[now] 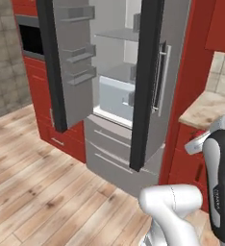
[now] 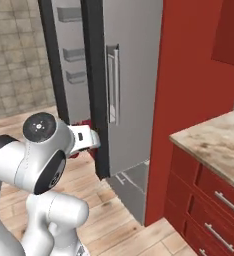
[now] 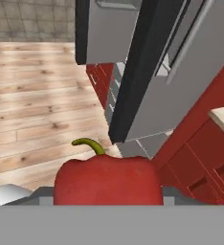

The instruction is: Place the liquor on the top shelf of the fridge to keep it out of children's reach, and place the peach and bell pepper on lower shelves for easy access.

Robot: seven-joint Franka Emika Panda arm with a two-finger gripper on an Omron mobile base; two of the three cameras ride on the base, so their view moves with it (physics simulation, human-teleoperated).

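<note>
While both doors of the fridge (image 1: 112, 144) stood open at the left, showed a pale interior with the top shelf (image 1: 115, 34) and a lower clear bin. Further right, held the bell pepper (image 3: 107, 180) in the gripper (image 3: 107, 194), jaws about half open and closed against its red sides, green stem curling up. Hung low in front of the right fridge door, above the wooden floor (image 1: 32, 192). Ended at the far right with a stone counter (image 2: 216, 142) over red drawers (image 2: 209, 210).

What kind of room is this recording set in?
Most likely a home kitchen, rendered: an open fridge with door bins, red cabinets under a stone-look counter, and wood plank flooring.
</note>
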